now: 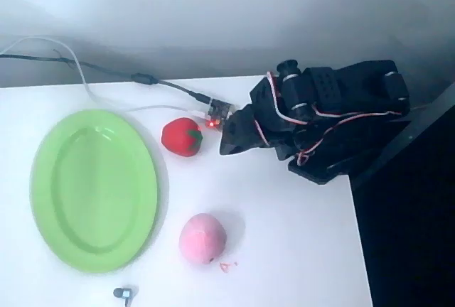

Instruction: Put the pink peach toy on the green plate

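Table (298, 250): white surface, seen from overhead; its right edge runs down the picture's right side, with a dark area beyond it.
Plate (53, 179): light green oval with a raised rim, long axis running up and down the picture, lying flat on the left part of the table. Nothing lies on it.
Peach (202, 238): pale pink, round, with a faint seam. It rests on the table just right of the plate's lower right rim, apart from the rim and not touching it.
Pink scrap (227, 266): a tiny pink bit on the table just below and right of the peach; too small to tell what it is.
Strawberry (181, 136): red toy with a green leaf on its right side, on the table near the plate's upper right rim, well above the peach.
Arm (327, 119): black, folded low at the table's upper right, with red and white wires looped across it.
Gripper (231, 136): dark tip pointing left toward the strawberry, just beside it. It holds nothing. Whether the jaws stand wide or narrow cannot be told; they merge into one dark shape.
Board (217, 115): small circuit board with a red light, between the strawberry and the arm, at the end of the cables.
Cables (106, 72): one dark, one white, running from the upper left edge to the board.
Small object (123, 293): grey, at the bottom edge below the plate; not identifiable.
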